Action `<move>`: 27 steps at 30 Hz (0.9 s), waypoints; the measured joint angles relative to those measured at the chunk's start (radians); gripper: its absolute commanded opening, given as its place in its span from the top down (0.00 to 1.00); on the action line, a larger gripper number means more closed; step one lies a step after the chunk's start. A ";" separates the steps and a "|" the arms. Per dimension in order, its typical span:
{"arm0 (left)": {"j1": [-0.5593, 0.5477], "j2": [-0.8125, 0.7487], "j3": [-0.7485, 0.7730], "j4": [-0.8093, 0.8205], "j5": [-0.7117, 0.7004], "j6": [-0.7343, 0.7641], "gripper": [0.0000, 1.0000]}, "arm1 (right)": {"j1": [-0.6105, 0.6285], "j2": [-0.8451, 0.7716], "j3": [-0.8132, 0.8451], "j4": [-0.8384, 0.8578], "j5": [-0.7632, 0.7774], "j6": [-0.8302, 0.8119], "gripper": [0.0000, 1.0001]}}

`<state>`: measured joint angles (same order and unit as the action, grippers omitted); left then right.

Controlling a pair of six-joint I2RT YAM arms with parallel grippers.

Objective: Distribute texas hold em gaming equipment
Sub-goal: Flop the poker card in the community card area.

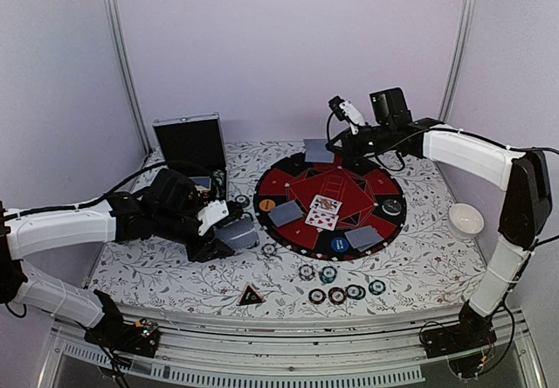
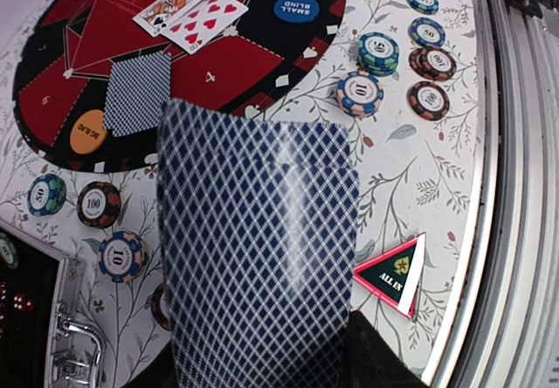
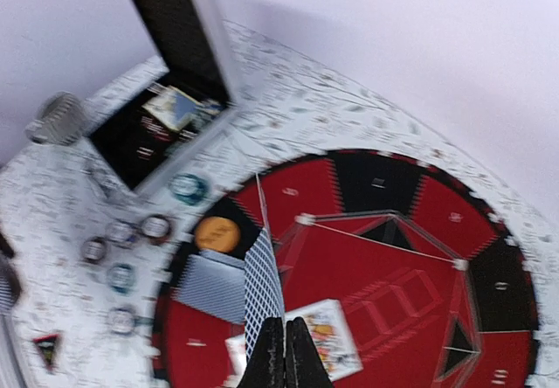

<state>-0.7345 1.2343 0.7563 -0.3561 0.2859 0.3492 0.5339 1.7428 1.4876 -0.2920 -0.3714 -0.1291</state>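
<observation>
Open silver-edged black case (image 1: 188, 139) at back left, lid up; a blurry pale item inside, can't tell what. White bowl (image 1: 465, 220) at right edge, contents can't tell. Surface is a white tablecloth (image 1: 419, 266) with a grey leaf print, and a round red-and-black mat (image 1: 349, 187) lies in the middle of it. Pale lilac walls (image 1: 279, 47), metal frame poles (image 1: 122, 56) in the back corners. Left gripper (image 1: 220, 238) is low beside the mat's left edge, clamped on a deck (image 2: 262, 257) of blue diamond-backed cards. Right gripper (image 3: 284, 357) is over the mat's far edge, jaws pinched tight on one card (image 3: 260, 296) seen edge-on. On the mat: two face-up cards (image 2: 188, 14) overlapping near the centre, face-down cards (image 2: 138, 93), orange button (image 2: 88, 131), blue button (image 2: 297, 7) reading SMALL BLIND, black button (image 1: 392, 206). Striped-edge chips (image 2: 379, 51), teal, red and brown, sit scattered on the cloth near the mat's front and left. Red-black triangle (image 2: 393, 274) marked ALL IN lies flat near the front edge.
</observation>
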 measured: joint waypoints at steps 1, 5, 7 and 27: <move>0.000 0.000 0.000 0.000 0.001 0.000 0.53 | -0.032 0.040 0.022 0.002 0.041 -0.041 0.98; 0.000 0.000 0.000 0.000 0.002 0.001 0.53 | -0.096 0.234 0.132 0.010 0.172 -0.221 0.98; 0.000 0.000 0.000 0.000 0.002 0.002 0.53 | -0.103 0.325 0.177 0.034 0.213 -0.326 0.98; 0.019 0.031 0.000 0.000 0.018 0.006 0.53 | -0.103 0.460 0.018 0.287 0.121 -1.209 0.98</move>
<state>-0.7158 1.2648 0.7563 -0.3557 0.3035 0.3550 0.4305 2.2032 1.5059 -0.0048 -0.2501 -1.3384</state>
